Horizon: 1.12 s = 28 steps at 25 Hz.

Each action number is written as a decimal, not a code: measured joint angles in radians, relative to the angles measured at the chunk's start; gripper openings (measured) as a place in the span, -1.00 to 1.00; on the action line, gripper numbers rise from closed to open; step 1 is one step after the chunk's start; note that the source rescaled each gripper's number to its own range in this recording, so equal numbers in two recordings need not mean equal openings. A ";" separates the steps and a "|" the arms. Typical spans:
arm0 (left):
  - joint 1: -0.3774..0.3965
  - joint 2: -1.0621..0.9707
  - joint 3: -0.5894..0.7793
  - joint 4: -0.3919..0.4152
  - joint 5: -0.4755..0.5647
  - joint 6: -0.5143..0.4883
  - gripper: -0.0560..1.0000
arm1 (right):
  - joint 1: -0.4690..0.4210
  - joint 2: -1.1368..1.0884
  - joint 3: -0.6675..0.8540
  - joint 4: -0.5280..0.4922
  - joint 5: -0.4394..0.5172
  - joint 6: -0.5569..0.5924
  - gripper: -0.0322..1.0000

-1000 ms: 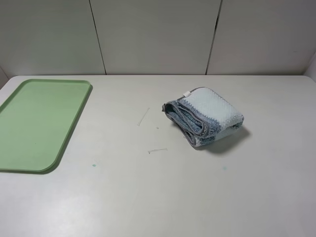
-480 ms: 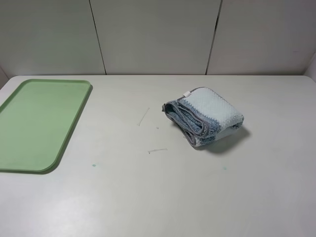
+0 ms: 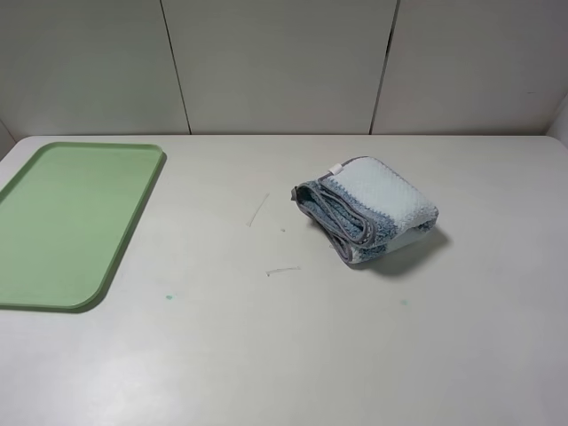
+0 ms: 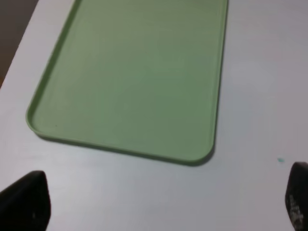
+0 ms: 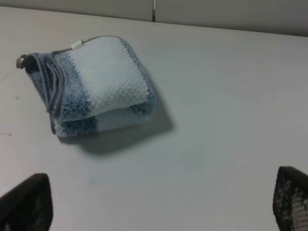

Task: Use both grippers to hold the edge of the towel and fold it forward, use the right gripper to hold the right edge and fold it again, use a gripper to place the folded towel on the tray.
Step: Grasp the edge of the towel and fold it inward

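With the left gripper (image 4: 161, 204) and right gripper (image 5: 158, 201) spread and empty, the folded towel (image 3: 366, 211), lying right of centre, should be pinched through all layers before being carried left to the tray (image 3: 71, 222).

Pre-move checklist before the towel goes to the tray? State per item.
1. Fold done: the towel is a compact layered bundle. Ok.
2. Drop spot: the tray has nothing on it. Ok.
3. The right gripper is open and holds nothing, with the towel in its view. Ok.
4. The left gripper is open and holds nothing, with the tray in its view. Ok.
5. Path: the table between towel and tray shows only small marks, no objects. Ok.
6. Whether the layers stay together when lifted: cannot tell.
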 joint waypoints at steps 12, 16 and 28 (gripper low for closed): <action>-0.143 0.555 -0.234 0.000 -0.088 0.061 0.96 | 0.000 0.000 0.000 0.000 0.000 0.000 1.00; -0.240 0.694 -0.276 -0.005 -0.130 0.065 0.96 | 0.000 0.000 0.000 0.000 0.000 0.000 1.00; -0.467 1.072 -0.302 -0.163 -0.463 0.061 1.00 | 0.000 0.000 0.000 0.000 0.000 0.000 1.00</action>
